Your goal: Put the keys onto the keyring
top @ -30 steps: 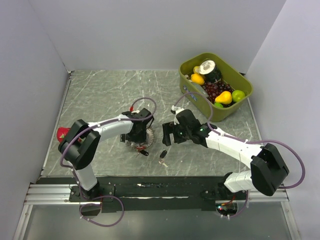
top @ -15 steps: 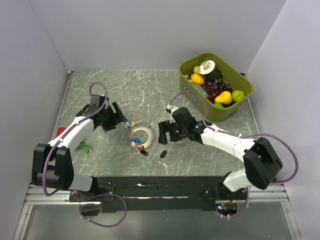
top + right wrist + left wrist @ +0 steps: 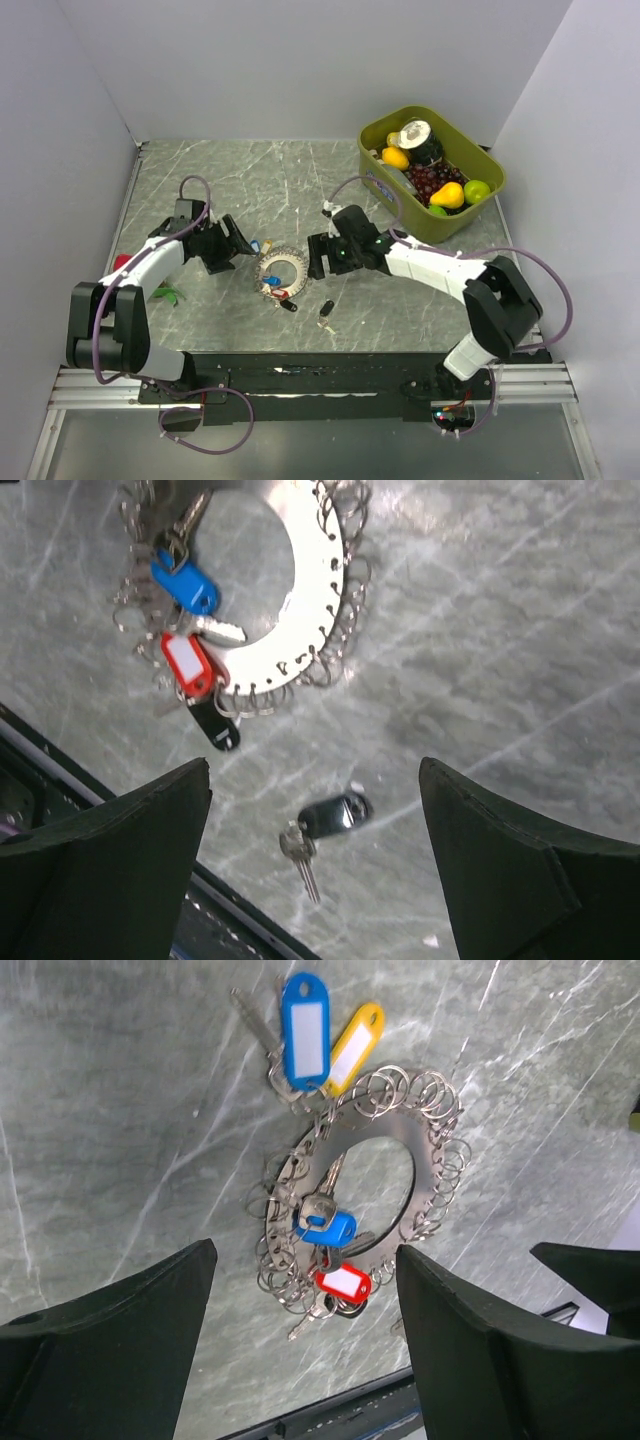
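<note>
The keyring [image 3: 281,271] is a flat grey metal ring edged with many small split rings, lying on the marble table. It also shows in the left wrist view [image 3: 432,1160] and the right wrist view [image 3: 275,660]. On it hang a blue-headed key [image 3: 330,1228], a red tag [image 3: 343,1282], a black key [image 3: 215,728] and blue [image 3: 307,1025] and yellow [image 3: 355,1045] tags. A loose black-headed key [image 3: 325,312] lies apart, nearer the front edge [image 3: 333,815]. My left gripper [image 3: 232,250] [image 3: 305,1250] is open and empty, left of the ring. My right gripper [image 3: 318,258] [image 3: 315,770] is open and empty, right of it.
A green bin [image 3: 460,215] of toy fruit stands at the back right. A red object [image 3: 122,263] and a small green one [image 3: 165,293] lie by the left wall. A black rail [image 3: 320,375] runs along the front edge.
My left gripper pulled off the keyring to the left and rose. My right gripper moved left, closer to the ring. The ring and loose key stayed put.
</note>
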